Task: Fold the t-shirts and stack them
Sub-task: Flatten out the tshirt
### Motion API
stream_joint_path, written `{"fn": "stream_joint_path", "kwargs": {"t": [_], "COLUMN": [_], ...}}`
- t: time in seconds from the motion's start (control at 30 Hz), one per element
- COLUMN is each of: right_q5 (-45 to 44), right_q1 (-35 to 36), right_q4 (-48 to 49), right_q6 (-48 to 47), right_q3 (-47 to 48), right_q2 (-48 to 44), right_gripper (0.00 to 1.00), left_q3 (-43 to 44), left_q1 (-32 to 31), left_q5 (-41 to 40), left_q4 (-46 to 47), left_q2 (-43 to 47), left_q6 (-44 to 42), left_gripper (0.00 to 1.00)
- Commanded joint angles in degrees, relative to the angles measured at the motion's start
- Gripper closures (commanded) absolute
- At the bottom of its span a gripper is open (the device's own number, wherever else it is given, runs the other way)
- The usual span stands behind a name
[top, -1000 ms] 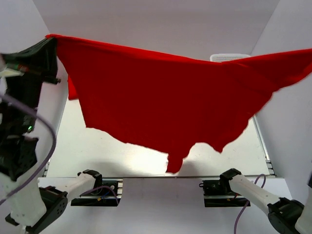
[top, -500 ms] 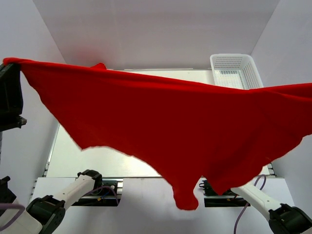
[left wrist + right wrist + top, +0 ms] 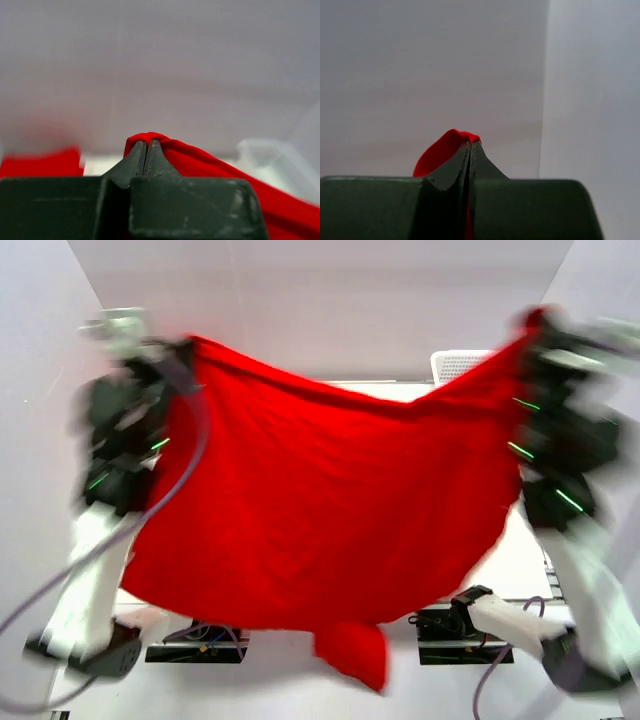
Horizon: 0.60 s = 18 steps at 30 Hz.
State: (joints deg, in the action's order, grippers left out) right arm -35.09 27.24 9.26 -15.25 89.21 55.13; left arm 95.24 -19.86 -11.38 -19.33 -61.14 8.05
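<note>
A bright red t-shirt (image 3: 330, 510) hangs spread in the air between both arms, above the table. My left gripper (image 3: 188, 348) is shut on its upper left corner, with red cloth (image 3: 150, 137) bunched over the fingertips in the left wrist view. My right gripper (image 3: 530, 325) is shut on the upper right corner, and cloth (image 3: 445, 147) pokes out over the pinched fingers in the right wrist view. The shirt sags in the middle and a sleeve (image 3: 352, 652) dangles at the bottom. Both arms are blurred by motion.
A white mesh basket (image 3: 460, 364) stands at the table's back right, mostly hidden behind the shirt; it also shows blurred in the left wrist view (image 3: 272, 157). White walls enclose the table on three sides. The shirt hides most of the table.
Both grippers have swung inward and down with the shirt. The cloth was stretched wide and taut across the view; it now hangs narrower and slacker between them.
</note>
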Motion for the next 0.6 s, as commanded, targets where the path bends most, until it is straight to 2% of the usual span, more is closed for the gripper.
{"fn": "stream_joint_path", "kwargs": {"t": [0.0,0.07,0.13,0.17,0.2,0.27,0.3,0.37,0.4,0.47,0.5,0.57], "right_q5": [-6.31,-5.78,-4.91,-3.68,-2.80,0.89,1.34,5.02,5.64,9.32,11.34,12.67], "right_q1": [-1.14,-2.98,-5.34,-5.79,-6.41,-8.43,-9.13,-10.01,-10.28,-10.89,-11.07,-11.33], "right_q4": [5.94,6.48,4.03,3.67,2.62,-0.80,-1.95,-6.43,-7.66,-11.25,-11.54,-11.80], "right_q6": [0.47,4.41,8.10,10.30,12.32,13.40,14.36,14.81,14.81,16.02,16.12,16.13], "right_q3": [-8.93,-9.84,-7.92,-7.21,-5.38,-0.89,5.30,9.65,14.19,20.37,23.70,28.37], "right_q2": [10.33,18.82,23.59,31.01,33.61,44.65,47.15,55.67,62.92,67.10,71.91,74.40], "right_gripper": [1.00,1.00,1.00,1.00,1.00,1.00,1.00,1.00,1.00,1.00,1.00,1.00], "left_q3": [-10.32,-13.84,-13.85,-13.85,-13.85,-11.67,-10.35,-4.91,-2.98,3.79,5.81,11.35], "left_q1": [0.52,2.27,4.11,4.65,5.35,7.19,7.81,9.48,10.09,10.63,11.41,12.03], "left_q5": [-12.52,-13.67,-12.98,-12.97,-12.27,-9.72,-8.24,-7.53,-4.91,-2.08,1.06,3.28], "left_q4": [2.18,2.81,3.34,3.34,5.08,7.28,7.29,7.82,8.34,8.35,8.35,8.35], "left_q2": [-8.10,-14.83,-20.83,-23.90,-30.11,-36.21,-39.28,-48.86,-51.94,-60.79,-63.28,-67.59], "left_q6": [5.12,8.37,10.56,10.58,10.58,10.50,10.49,9.71,8.74,7.51,6.02,5.23], "left_gripper": [1.00,1.00,1.00,1.00,1.00,1.00,1.00,1.00,1.00,1.00,1.00,1.00]}}
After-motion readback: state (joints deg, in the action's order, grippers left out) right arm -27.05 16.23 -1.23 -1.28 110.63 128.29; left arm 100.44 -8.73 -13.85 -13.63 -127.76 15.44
